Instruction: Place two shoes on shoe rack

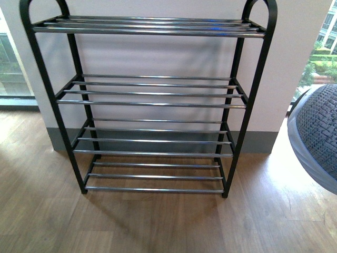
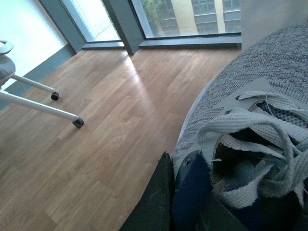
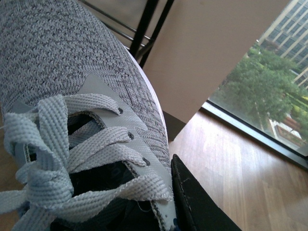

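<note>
Rack (image 1: 152,104) stood centre frame in the front view (chrome bars, black frame). Left gripper (image 2: 185,211) was clamped on first sneaker (image 2: 260,96) at the collar, black finger (image 2: 154,202) pressed outside the navy lining, lower right of its wrist view, over wood floor (image 2: 96,144). Right gripper (image 3: 163,214) pinched second sneaker (image 3: 57,62) at the collar too. Its toe showed at the front view's right edge, apart from the rack.

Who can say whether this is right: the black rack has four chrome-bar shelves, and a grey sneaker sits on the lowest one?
The front view shows the lowest shelf bare; the grey sneaker is off to the right of the rack. The rest holds.
</note>
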You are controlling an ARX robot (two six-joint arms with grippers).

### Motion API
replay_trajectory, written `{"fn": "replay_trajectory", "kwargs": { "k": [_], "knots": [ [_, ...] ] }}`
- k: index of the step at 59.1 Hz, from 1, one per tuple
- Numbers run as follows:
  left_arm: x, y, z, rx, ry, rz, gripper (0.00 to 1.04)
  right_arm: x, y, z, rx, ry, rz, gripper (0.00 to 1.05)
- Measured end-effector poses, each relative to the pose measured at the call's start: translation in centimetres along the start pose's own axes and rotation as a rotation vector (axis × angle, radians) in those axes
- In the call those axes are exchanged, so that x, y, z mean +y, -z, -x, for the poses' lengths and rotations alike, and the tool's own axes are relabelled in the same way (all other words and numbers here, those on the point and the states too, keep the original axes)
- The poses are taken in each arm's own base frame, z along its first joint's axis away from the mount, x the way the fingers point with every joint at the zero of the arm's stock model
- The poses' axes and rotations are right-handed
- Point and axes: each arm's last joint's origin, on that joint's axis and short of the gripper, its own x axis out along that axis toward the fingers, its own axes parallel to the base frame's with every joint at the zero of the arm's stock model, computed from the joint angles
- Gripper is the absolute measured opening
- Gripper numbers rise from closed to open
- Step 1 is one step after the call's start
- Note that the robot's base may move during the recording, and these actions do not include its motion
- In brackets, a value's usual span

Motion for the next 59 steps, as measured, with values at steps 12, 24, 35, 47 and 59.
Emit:
{"fn": "replay_trajectory", "kwargs": {
  "k": [12,24,35,47,59],
  "knots": [
    [0.01,0.00,0.00,0.000,-0.003,0.000,0.02,-0.02,0.01,0.01,0.000,0.000,-0.001,0.01],
    [0.00,0.00,0.00,0.000,-0.002,0.000,0.02,-0.01,0.01,0.01,-0.001,-0.001,-0.001,0.01],
    [-0.01,0.00,0.00,0.000,0.002,0.000,0.02,-0.02,0.01,0.01,0.002,0.003,-0.001,0.01],
    [0.05,0.00,0.00,0.000,-0.016,0.000,0.02,0.03,-0.01,0.00,-0.006,-0.012,-0.004,0.01],
    [-0.02,0.07,-0.01,0.002,-0.001,-0.002,0.02,0.04,0.03,0.00,-0.002,-0.007,-0.005,0.01]
  ]
}}
